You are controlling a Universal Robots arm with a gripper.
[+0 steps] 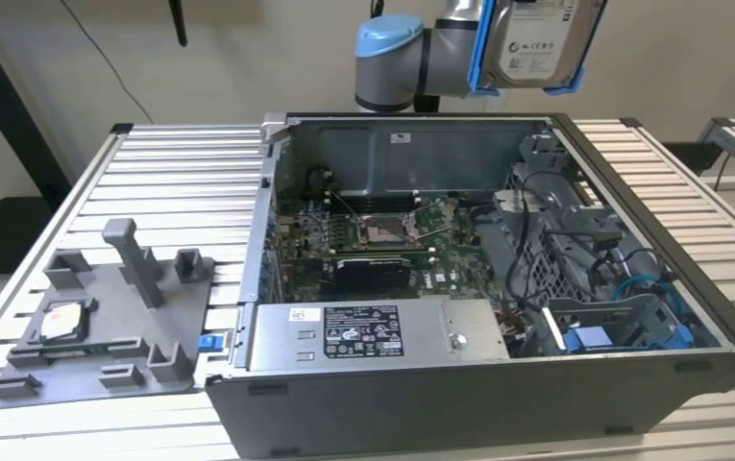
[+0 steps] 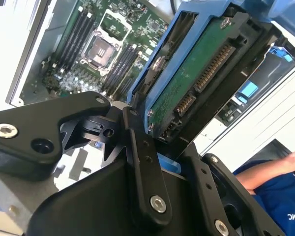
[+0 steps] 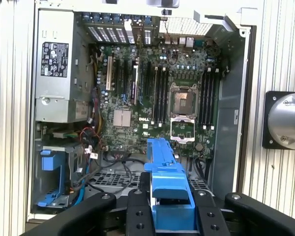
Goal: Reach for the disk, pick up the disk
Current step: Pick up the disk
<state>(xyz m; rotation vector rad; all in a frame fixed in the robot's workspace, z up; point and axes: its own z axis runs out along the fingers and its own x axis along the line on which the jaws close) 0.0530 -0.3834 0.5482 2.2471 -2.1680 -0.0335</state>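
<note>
The disk (image 1: pixel 536 40), a silver-grey drive with a white label in blue carrier rails, hangs upright high above the back of the open computer case (image 1: pixel 470 403) in the exterior view. My gripper (image 3: pixel 169 196) is shut on it, black fingers (image 3: pixel 137 211) pressing the blue carrier (image 3: pixel 163 169) from both sides. In the second wrist view the disk's green circuit side (image 2: pixel 201 69) and its connectors face the camera, clamped between the gripper's black fingers (image 2: pixel 137 147). The arm's blue-capped joint (image 1: pixel 389 58) sits beside the disk.
The case lies open on a slatted metal table (image 1: pixel 175 163), showing the motherboard (image 3: pixel 152 98), the power supply (image 1: pixel 367 331) and a blue drive bay (image 3: pixel 51 179). A grey fixture (image 1: pixel 110 327) holding a small silver CPU chip stands at the exterior view's left. A blue sleeve (image 2: pixel 275 196) is nearby.
</note>
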